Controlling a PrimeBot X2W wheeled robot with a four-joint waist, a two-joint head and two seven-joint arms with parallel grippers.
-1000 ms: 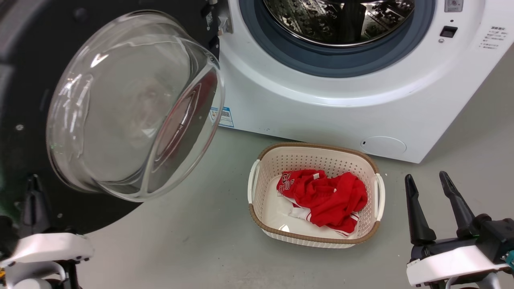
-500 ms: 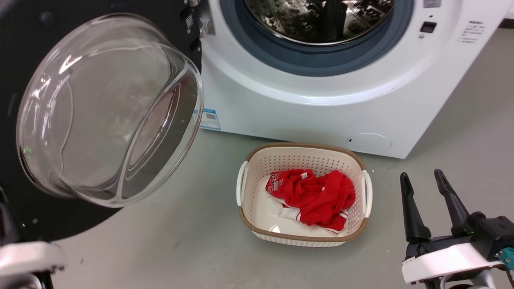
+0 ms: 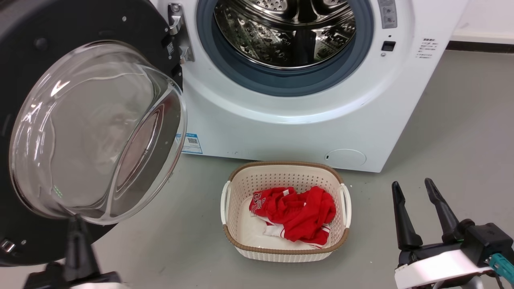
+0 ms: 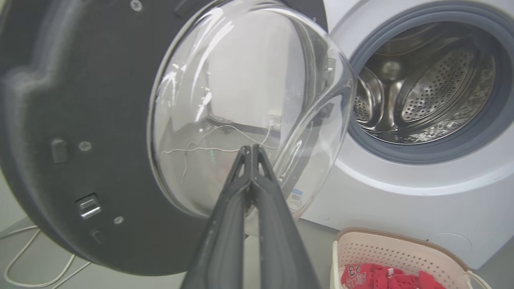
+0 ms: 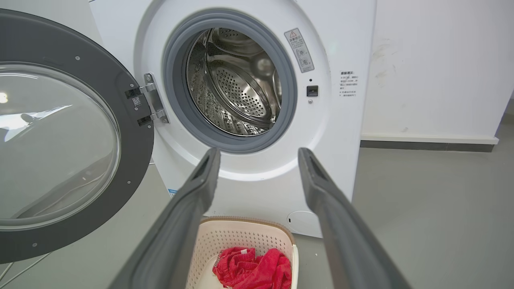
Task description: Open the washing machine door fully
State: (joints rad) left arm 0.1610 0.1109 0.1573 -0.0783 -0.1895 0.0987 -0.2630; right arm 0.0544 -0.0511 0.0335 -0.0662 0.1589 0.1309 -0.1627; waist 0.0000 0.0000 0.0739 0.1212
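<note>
Grey floor (image 3: 461,120) down here: left end effector (image 4: 251,147) pinched together on nothing, right end effector (image 3: 411,182) spread wide, empty. Just ahead sits a basket (image 3: 285,163) of red clothes (image 3: 297,210). Beyond it the washing machine door (image 3: 80,20) hangs wide open, left of the washing machine (image 3: 281,128).

washer (image 3: 281,128) white | door (image 3: 96,132) blk rim, clr glass | basket (image 3: 281,176) cream, brown rim | cloth (image 3: 297,212) red
</note>
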